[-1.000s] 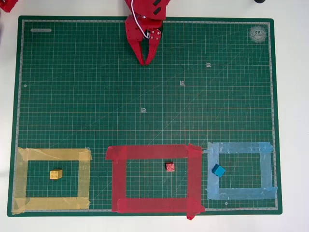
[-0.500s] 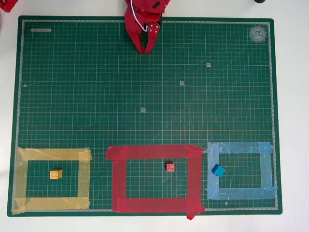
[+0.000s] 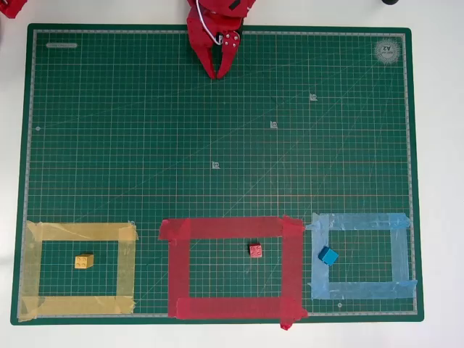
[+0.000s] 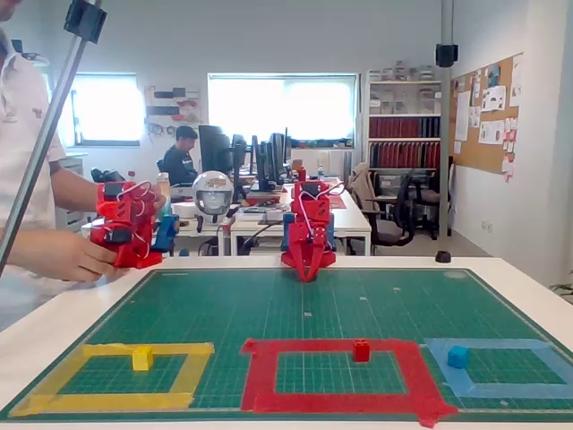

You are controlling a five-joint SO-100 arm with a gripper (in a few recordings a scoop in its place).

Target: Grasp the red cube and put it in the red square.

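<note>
Nearest me in the fixed view, I see the red cube (image 4: 361,350) sitting inside the red square (image 4: 260,376), toward its 2 o'clock corner. The yellow block (image 3: 84,261) and blue block (image 3: 328,255) lie in their own tape frames. At the cutting mat's (image 3: 145,145) 12 o'clock edge, the gripper (image 3: 217,73) is pressed together, empty.
</note>
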